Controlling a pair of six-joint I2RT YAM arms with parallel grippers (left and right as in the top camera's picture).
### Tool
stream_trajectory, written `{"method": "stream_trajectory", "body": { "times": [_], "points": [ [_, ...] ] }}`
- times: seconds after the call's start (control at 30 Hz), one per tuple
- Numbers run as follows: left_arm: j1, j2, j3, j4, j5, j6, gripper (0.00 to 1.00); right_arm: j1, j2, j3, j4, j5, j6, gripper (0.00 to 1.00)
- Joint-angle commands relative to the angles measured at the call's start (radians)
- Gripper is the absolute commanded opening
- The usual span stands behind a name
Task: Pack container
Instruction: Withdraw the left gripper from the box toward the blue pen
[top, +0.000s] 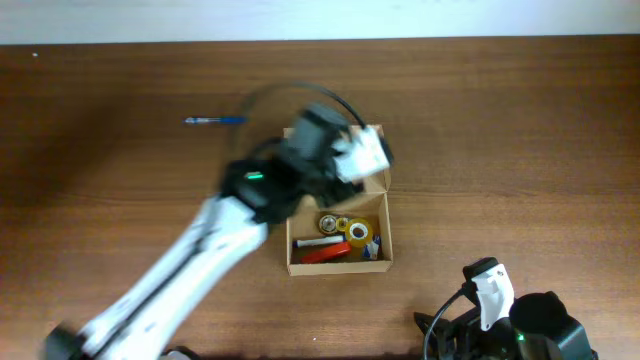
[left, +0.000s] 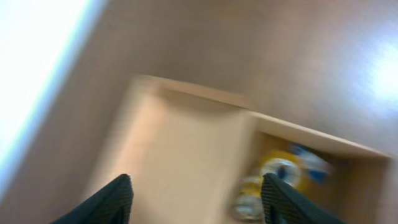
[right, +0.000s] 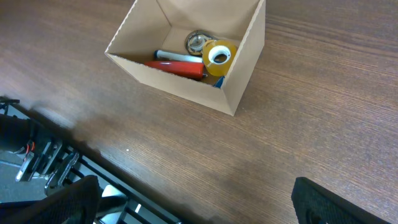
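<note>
The container (top: 340, 268) is a brown cardboard box standing open at mid-table. Inside lie a yellow tape roll (top: 358, 233), a red marker (top: 325, 254) and a silver roll (top: 330, 223). My left gripper (top: 335, 160) hovers over the box's far end. In the blurred left wrist view it (left: 199, 199) stands open above the pale cardboard flap (left: 186, 149), nothing between its fingers, the tape roll (left: 280, 168) to the right. My right gripper (top: 490, 290) rests near the front edge. In its own view it (right: 202, 205) is open over bare wood, the container (right: 186, 84) ahead.
A blue pen (top: 215, 120) lies on the wood to the far left of the box. The table's front edge and the arm's metal base (right: 43, 162) show at the lower left of the right wrist view.
</note>
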Motion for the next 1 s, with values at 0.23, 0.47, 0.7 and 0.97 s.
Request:
{"method": "stream_trajectory", "body": {
  "times": [0.23,0.47,0.7,0.97],
  "points": [
    [0.376,0.013,0.01,0.06,-0.088,0.019,0.7,0.008,0.005,-0.003,0.003,-0.005,-0.003,0.99],
    [0.508,0.181,0.01,0.102,-0.088,0.131,0.86,0.008,0.005,-0.003,0.003,-0.005,-0.003,0.99],
    [0.603,0.343,0.01,0.29,-0.061,0.142,1.0,0.008,0.005,-0.003,0.003,-0.006,-0.003,0.99],
    [0.621,0.525,0.183,0.168,-0.021,0.142,1.0,0.008,0.005,-0.003,0.003,-0.005,-0.003,0.99]
  ]
}}
